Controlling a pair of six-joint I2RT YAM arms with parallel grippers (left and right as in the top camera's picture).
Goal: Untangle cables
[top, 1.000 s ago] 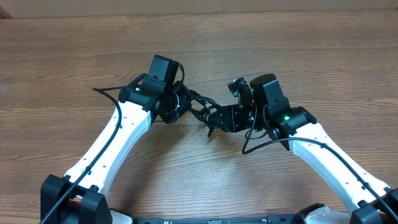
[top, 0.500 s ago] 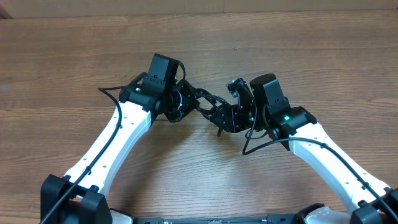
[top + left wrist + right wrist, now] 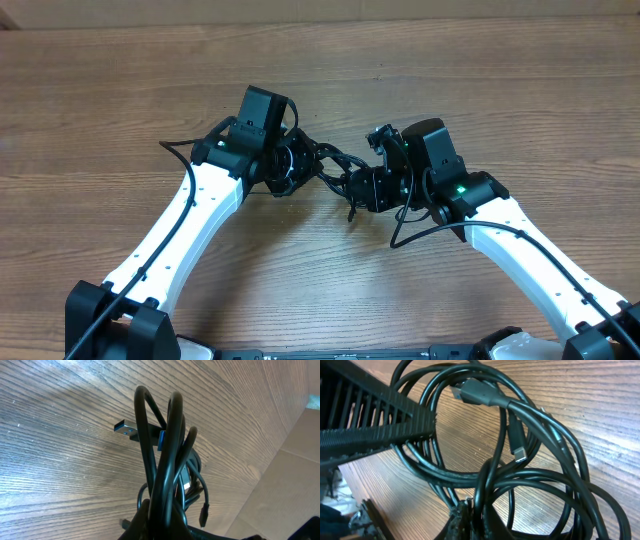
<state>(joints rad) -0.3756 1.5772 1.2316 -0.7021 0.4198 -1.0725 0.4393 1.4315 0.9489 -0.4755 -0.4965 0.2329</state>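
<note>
Overhead: mid-separation, seemingly; left end effector [image 3: 303, 166] clenches thin black tangled cables [image 3: 334, 172]; right end effector [image 3: 358, 190] closing on them. Next probably: pinch one strand.

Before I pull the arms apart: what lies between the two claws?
Only the cables, a black tangle running from the left claw to the right claw; the overhead view shows it.

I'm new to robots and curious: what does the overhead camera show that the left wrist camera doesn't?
Only overhead: both white robot arms, with the left gripper and right gripper meeting at the tangle. Only left wrist: a blue-tongued USB plug and a small black plug dangling. Both: the tangled thin black cables over the brown wooden table.
</note>
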